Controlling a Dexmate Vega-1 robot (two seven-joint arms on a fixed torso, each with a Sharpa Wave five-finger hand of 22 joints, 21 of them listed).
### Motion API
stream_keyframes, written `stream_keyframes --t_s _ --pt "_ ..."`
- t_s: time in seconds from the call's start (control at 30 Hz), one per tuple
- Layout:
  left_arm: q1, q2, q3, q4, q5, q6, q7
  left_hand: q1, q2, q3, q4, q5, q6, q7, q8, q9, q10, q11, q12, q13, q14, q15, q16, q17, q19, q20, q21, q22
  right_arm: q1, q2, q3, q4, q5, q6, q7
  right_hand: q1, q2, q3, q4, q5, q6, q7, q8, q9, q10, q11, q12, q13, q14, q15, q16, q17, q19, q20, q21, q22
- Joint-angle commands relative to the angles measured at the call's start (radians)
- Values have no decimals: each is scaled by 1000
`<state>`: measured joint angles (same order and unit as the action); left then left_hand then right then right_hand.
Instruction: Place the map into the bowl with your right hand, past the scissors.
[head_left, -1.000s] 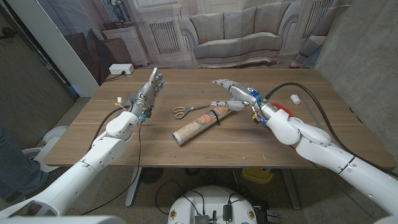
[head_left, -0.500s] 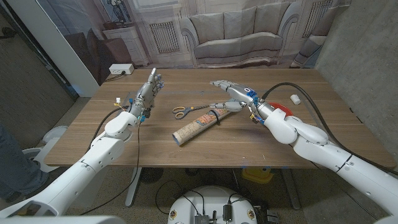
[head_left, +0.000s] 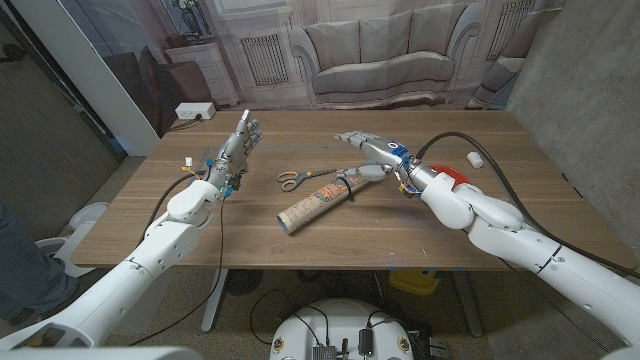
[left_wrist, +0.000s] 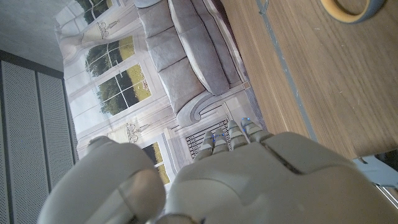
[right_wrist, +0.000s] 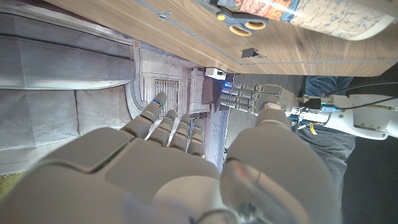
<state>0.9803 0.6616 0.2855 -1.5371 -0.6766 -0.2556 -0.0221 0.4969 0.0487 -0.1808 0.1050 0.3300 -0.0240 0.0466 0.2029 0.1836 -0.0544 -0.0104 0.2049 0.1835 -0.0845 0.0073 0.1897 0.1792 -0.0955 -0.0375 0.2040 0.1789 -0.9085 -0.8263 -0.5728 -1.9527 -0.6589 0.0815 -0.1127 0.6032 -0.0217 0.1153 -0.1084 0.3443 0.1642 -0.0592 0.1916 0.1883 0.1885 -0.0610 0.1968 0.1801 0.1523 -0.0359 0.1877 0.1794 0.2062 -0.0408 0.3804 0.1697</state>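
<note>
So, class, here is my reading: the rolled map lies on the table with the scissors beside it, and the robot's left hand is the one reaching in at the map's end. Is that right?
Not quite. The hand at the map's end is the right hand, fingers spread, as the head view shows. The left hand stands apart near the table's far left. The rest holds: the rolled map lies on the table, the scissors beside it.

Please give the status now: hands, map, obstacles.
Right robot hand open, at the map's far end. Left robot hand open. Map on table. Scissors beside it.
</note>
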Motion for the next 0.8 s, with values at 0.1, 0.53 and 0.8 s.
stream_keyframes --t_s 0.1,0.53,0.8 --pt "-2 0 -1 0 -1 6 4 4 6 -9 0 2 4 0 -6 2 1 3 -3 5 -5 -1 -1 5 -3 -27 -1 3 17 -10 -22 -6 -47 -44 35 24 3 6 -12 9 -11 -3 -4 3 -14 0 -2 5 -11 -56 -6 2 1 -90 -8 5" --pt "-13 -5 9 0 7 14 7 5 7 -12 0 2 3 0 -7 2 0 1 -3 5 -6 0 -1 5 -4 -26 -1 3 27 -28 -38 -21 -88 -83 81 74 8 21 -34 12 -56 -36 -10 4 -58 -8 -8 5 -34 -38 -9 2 -8 -79 -31 5" --pt "-4 -1 8 -12 7 16 12 5 7 -13 0 2 4 0 -7 2 0 2 -3 5 -6 -1 -1 5 -4 -27 -1 3 42 -37 -49 -49 -107 -106 149 85 7 24 -38 12 -61 -36 -9 4 -62 -5 -7 5 -40 -39 -9 2 -10 -78 -37 5"
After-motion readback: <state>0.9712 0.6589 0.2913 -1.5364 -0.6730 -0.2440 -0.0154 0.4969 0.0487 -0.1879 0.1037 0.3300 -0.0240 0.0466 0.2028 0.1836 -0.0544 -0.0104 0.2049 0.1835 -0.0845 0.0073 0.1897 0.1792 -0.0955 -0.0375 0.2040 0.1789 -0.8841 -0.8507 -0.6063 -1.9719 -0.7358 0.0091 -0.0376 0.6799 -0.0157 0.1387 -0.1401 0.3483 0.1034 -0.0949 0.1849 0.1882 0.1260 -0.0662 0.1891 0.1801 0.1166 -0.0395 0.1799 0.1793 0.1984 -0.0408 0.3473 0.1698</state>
